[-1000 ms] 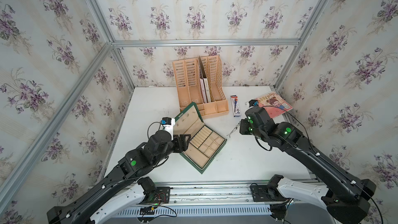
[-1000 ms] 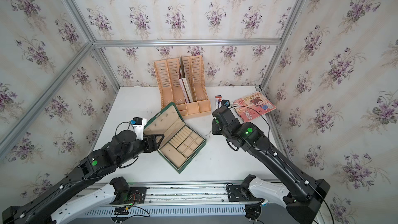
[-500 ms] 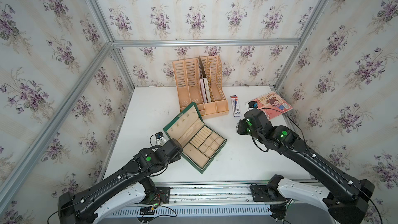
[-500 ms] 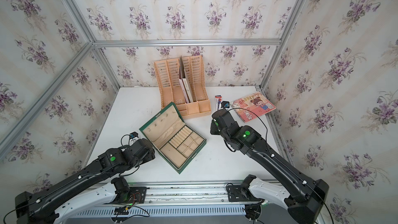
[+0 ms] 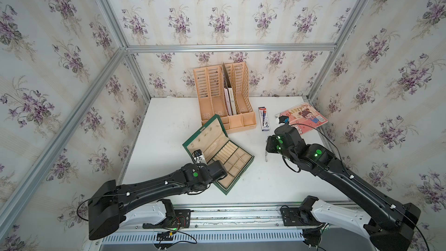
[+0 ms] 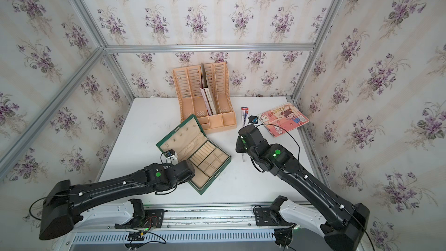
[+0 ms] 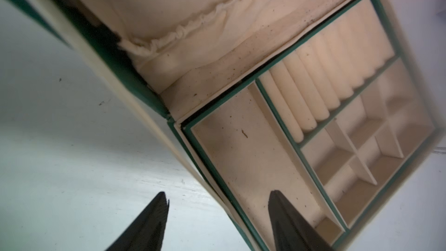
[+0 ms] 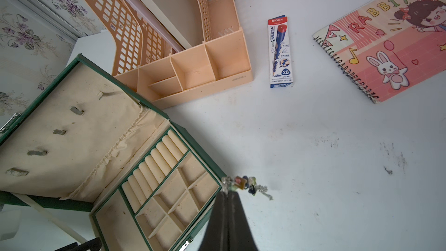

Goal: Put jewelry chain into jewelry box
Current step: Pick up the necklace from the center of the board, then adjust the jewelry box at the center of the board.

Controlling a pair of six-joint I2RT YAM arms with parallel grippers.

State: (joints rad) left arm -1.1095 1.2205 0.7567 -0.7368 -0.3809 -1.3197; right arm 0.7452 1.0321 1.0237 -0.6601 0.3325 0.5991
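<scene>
**Chain pinched and hanging just outside the box**

The chain is in the right gripper, whose jaws are closed tight on its top end. It sits in the air just beside the box, off the corner nearest the right arm, and not yet over any compartment.

In a top view the chain reads as a thin line dropping from the fingertips. Its long axis is close to plumb and its free end points down at the table. Whether that end touches the table I cannot tell. From the wrist it looks foreshortened, a bunch of coloured charms at the pinch.

The box lies open with its lid tipped back, and every compartment that shows is empty. The left gripper hangs at the box's other side with jaws parted and holding nothing, one finger over the table and one over the long compartment.

The step in hand looks like the left gripper closing on the box wall while the right holds the chain still; after that comes the carry across. To do it well:

- Raise the chain until its dangling end would clear the box wall.
- Move slowly so it does not swing.
- Centre it over one compartment.
- Lower it so the links pile up from the bottom, then let go.

Letting go from high up risks the tail draping over a divider or the rim.
</scene>
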